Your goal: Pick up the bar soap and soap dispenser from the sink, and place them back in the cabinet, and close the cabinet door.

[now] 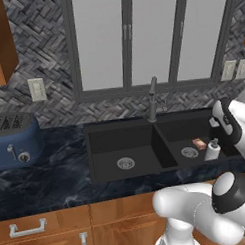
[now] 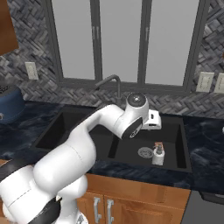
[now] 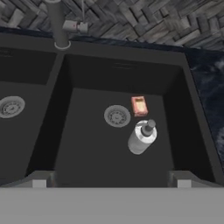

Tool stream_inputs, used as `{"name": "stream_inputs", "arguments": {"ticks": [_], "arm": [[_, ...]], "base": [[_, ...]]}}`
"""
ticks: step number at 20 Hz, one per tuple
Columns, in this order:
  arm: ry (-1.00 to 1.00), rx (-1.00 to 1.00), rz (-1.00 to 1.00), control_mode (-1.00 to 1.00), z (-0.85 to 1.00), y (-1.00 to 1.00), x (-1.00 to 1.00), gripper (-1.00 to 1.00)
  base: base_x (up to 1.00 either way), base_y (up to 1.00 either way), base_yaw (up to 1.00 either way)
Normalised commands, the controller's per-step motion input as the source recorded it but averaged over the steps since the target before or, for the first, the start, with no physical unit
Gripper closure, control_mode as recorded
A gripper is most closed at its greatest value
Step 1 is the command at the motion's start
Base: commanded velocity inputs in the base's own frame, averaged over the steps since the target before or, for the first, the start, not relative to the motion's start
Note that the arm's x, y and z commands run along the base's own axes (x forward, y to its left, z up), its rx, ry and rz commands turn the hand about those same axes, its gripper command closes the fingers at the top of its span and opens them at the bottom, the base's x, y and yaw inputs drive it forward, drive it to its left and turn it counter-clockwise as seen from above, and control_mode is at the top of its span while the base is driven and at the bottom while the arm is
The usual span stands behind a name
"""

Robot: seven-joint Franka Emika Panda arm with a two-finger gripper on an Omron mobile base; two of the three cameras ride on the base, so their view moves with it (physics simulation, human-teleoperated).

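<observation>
Two items to fetch: the bar soap (image 3: pixel 139 105) and the soap dispenser (image 3: pixel 142 137) were both seen on the floor of the right basin of the sink (image 3: pixel 131 65), neither yet lifted.
Bar soap: it was laid flat just beside the round drain (image 3: pixel 117 116), on the side toward the back wall, and apart from the dispenser.
Soap dispenser: a white bottle with a dark pump top was stood upright near the drain and close to the soap, on the front side of the basin in the right base view.
Gripper: the gripper (image 3: pixel 111 180) was held above the right basin, looking down into it, with its jaws spread as wide as they go and nothing between them; the two fingertips (image 3: pixel 39 179) were seen far apart at the bottom of the hand view.
Why held so: the wide opening and the high position were judged to be a readiness for descent onto one of the two items, the choice not being told by the pictures.
Faucet: the faucet (image 1: pixel 152 99) was set behind the divider between the basins, clear of the hand.
Cabinet: brown wood was seen at the upper left of the left base view; whether it was the cabinet meant could not be told.
</observation>
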Motion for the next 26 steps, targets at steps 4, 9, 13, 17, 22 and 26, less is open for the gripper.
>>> {"name": "stream_inputs", "arguments": {"ticks": [4, 9, 13, 17, 22, 26], "arm": [[0.00, -0.05, -0.01, -1.00, -0.26, -0.27, 0.28, -1.00], [0.00, -0.04, 0.00, -1.00, -0.22, -0.24, 0.24, -1.00], [0.00, -0.05, -0.01, -1.00, -0.28, -0.16, 0.23, -1.00], [0.00, -0.06, -0.02, -1.00, -0.28, -0.10, 0.21, -1.00], [0.00, -0.05, -0.02, -1.00, -0.28, -0.09, 0.19, -1.00], [0.00, -0.02, -0.03, -1.00, -0.24, -0.12, 0.12, -1.00]], "base": [[0.00, 0.00, 0.00], [0.00, 0.00, 0.00], [0.00, 0.00, 0.00], [0.00, 0.00, 0.00], [0.00, 0.00, 0.00], [0.00, 0.00, 0.00]]}}
